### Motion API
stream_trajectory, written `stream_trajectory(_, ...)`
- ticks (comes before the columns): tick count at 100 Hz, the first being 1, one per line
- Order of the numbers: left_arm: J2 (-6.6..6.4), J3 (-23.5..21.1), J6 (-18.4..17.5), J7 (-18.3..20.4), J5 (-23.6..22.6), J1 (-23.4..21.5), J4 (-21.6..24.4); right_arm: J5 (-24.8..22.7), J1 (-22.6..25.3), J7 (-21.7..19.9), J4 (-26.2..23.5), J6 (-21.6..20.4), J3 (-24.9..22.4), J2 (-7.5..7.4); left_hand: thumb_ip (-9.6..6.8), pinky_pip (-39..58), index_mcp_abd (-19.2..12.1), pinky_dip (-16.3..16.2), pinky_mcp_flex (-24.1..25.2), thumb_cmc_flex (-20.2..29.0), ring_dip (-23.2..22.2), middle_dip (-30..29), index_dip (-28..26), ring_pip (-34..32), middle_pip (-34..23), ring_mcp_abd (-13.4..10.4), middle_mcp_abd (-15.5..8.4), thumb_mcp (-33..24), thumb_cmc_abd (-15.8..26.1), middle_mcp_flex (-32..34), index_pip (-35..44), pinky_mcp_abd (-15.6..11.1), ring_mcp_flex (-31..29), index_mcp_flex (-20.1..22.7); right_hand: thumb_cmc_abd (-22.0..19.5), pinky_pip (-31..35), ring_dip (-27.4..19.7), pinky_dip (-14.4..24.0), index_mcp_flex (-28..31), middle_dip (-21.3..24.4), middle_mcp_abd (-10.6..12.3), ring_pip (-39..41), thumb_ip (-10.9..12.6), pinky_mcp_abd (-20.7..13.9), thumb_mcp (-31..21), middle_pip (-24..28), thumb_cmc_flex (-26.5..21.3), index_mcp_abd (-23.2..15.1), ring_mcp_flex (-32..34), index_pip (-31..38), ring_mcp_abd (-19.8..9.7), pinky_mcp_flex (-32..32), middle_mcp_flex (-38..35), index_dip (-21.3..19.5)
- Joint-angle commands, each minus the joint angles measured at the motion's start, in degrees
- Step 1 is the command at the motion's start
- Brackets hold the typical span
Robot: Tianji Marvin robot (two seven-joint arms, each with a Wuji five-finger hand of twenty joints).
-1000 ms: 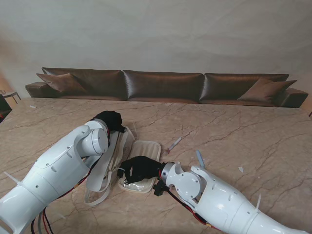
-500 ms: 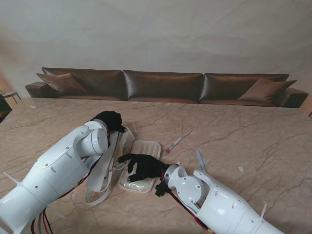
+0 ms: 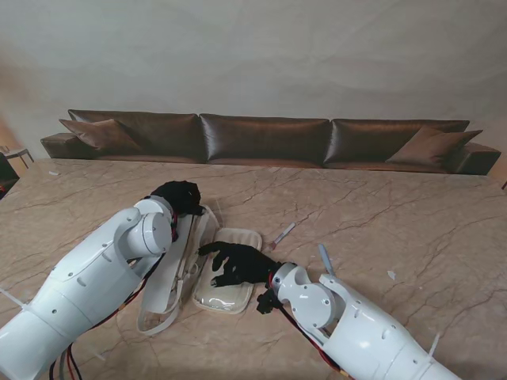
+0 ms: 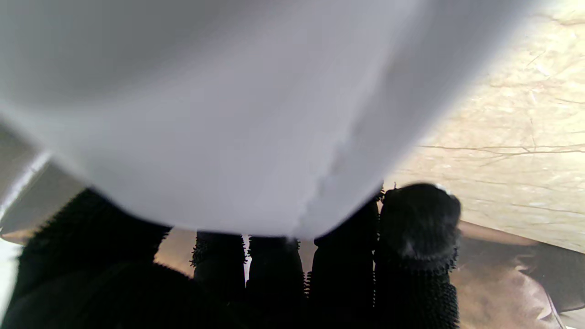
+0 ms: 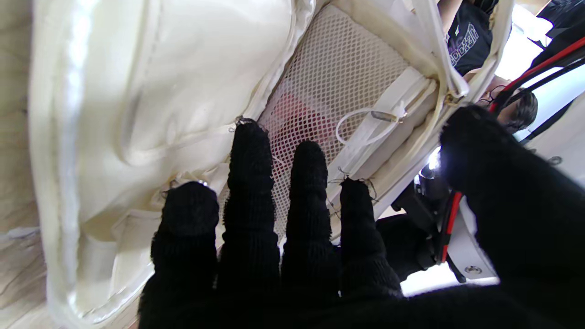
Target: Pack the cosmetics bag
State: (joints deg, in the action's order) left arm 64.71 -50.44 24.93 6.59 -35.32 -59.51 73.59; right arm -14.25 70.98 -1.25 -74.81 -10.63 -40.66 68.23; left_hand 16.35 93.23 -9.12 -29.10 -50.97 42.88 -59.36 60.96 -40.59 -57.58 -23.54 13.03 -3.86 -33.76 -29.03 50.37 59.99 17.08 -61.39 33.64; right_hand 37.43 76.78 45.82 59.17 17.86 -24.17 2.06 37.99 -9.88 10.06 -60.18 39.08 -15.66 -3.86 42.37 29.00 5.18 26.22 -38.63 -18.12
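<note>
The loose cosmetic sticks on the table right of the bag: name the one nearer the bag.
The pinkish stick, lying just off the cosmetics bag at its far right corner. The pale bluish stick lies farther right, beside the right forearm.

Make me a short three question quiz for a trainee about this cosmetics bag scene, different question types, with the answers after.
1. True or false: the right hand is holding a bottle.
2. Which hand grips the raised flap of the cosmetics bag? A) left hand B) right hand
3. Fill in: inside the bag, the right wrist view shows a white ____ pocket with something red behind it.

Key: 1 false; 2 A; 3 mesh
</note>
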Motion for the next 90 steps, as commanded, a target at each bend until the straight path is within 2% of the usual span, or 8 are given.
stream_trajectory(1,-0.34,-0.4,-0.7,0.8,-0.1,-1.3,0.3,0.6,-0.4,0.0,0.7,0.1,0.2,0.21,-3.26,-3.1,0.6,-1.9,5.2,2.7,1.1,-1.2,2.8,5.0,-4.1,-1.1,0.2,-11.5,3.7,0.4,-2.6,2.8,5.4,-3.3,-0.3,-2.1,-2.6,-1.3,1.1,2.2,-0.1,-2.8,1.8,0.5,1.3,-2.1,1.8,0.0,-0.9,-0.3,0.5,-0.8,1.7,1.3)
stream_trajectory(9,-0.47,-1.4,-1.7,0.7,-0.1,-2.2,1.1,0.9,-0.7,0.2,1.5,0.1,0.5,0.44,-5.31,-12.5,2.7,-6.8,16.8,-7.2,3.9,-18.8,5.5,12.9,-10.2,0.6,1.6,-16.1,2.7,-11.4,-7.6,4.2,13.9,-6.7,-0.6,-2.5,-3.1,-1.6,1.1,2.7,0.0,-3.3,1.8,0.5,1.3,-2.3,1.9,-0.1,-0.8,-0.3,0.5,-1.0,1.8,1.3)
stream_trajectory(16,-0.92,-2.2,-2.6,1.9,-0.5,-3.0,2.4,1.3,-0.9,0.4,2.1,-0.1,0.8,0.69,-13.06,-22.2,5.5,-7.6,29.5,-18.7,9.8,-26.6,8.8,22.7,-5.7,0.6,2.3,-16.8,9.9,-19.3,-17.0,5.2,23.7,-9.5,-0.7,-2.7,-3.3,-1.8,1.4,2.9,0.0,-3.6,1.8,0.6,1.2,-2.3,1.8,-0.4,-0.7,-0.2,0.6,-1.0,1.8,1.3)
stream_trajectory(19,-1.19,-2.5,-3.1,2.6,-0.9,-3.4,2.9,1.4,-1.0,0.5,2.4,-0.1,0.9,0.77,-14.15,-25.8,5.9,-8.3,33.3,-20.7,12.7,-28.7,9.9,25.9,-3.7,0.3,2.4,-15.9,10.5,-22.1,-19.6,5.3,26.9,-10.6,-0.7,-2.7,-3.3,-1.8,1.5,2.9,0.0,-3.7,1.8,0.6,1.2,-2.3,1.8,-0.5,-0.6,-0.2,0.6,-1.0,1.7,1.3)
stream_trajectory(42,-2.39,-5.5,-4.7,4.6,-5.4,-7.0,8.1,2.0,-1.5,0.5,3.1,-0.2,1.3,1.07,-13.85,-45.0,11.5,-5.4,48.6,-23.1,28.5,-39.2,22.9,42.9,5.5,-0.5,4.0,-6.1,7.5,-34.0,-35.8,4.8,41.4,-16.9,-1.1,-2.4,-3.4,-2.0,1.8,3.2,0.1,-3.5,1.9,0.8,1.0,-2.1,1.6,-0.7,0.1,-0.1,0.6,-0.5,1.2,1.2)
stream_trajectory(55,-2.6,-7.4,-3.3,4.1,-7.9,-9.7,11.3,2.5,-2.1,1.1,4.2,-0.4,1.6,1.56,-13.29,-48.1,17.3,-5.0,50.2,-23.9,31.0,-41.4,26.8,45.2,6.8,0.2,6.0,-3.4,5.9,-36.0,-41.1,4.2,43.6,-19.5,-1.2,-2.2,-3.2,-2.0,1.9,3.2,0.1,-3.3,2.0,0.8,0.7,-2.0,1.5,-0.9,0.3,-0.1,0.6,-0.4,1.1,1.1)
stream_trajectory(66,-3.07,-9.2,0.3,5.8,-10.2,-12.0,14.8,3.2,-2.6,1.7,5.4,-0.2,2.0,2.18,-13.17,-49.9,23.7,-4.7,51.4,-24.4,32.2,-43.3,29.2,45.8,7.3,1.0,10.8,-0.2,5.9,-37.1,-44.8,3.0,44.8,-19.8,-1.3,-2.0,-3.1,-2.0,2.0,3.2,0.1,-3.0,2.0,0.9,0.4,-2.0,1.3,-0.9,0.5,0.0,0.7,-0.3,0.9,1.1)
stream_trajectory(90,-4.47,-14.3,4.7,12.3,-12.3,-18.0,22.0,4.3,-3.5,2.9,7.2,-0.3,2.6,3.14,-11.75,-46.0,27.5,-6.3,49.5,-24.9,32.0,-45.6,28.9,43.8,6.1,3.2,15.6,5.9,3.0,-34.0,-44.1,1.8,42.2,-16.2,-1.4,-1.7,-2.7,-2.0,2.2,3.2,0.1,-2.2,2.0,1.0,0.2,-1.9,1.2,-1.1,0.7,0.1,0.7,-0.4,0.6,1.0)
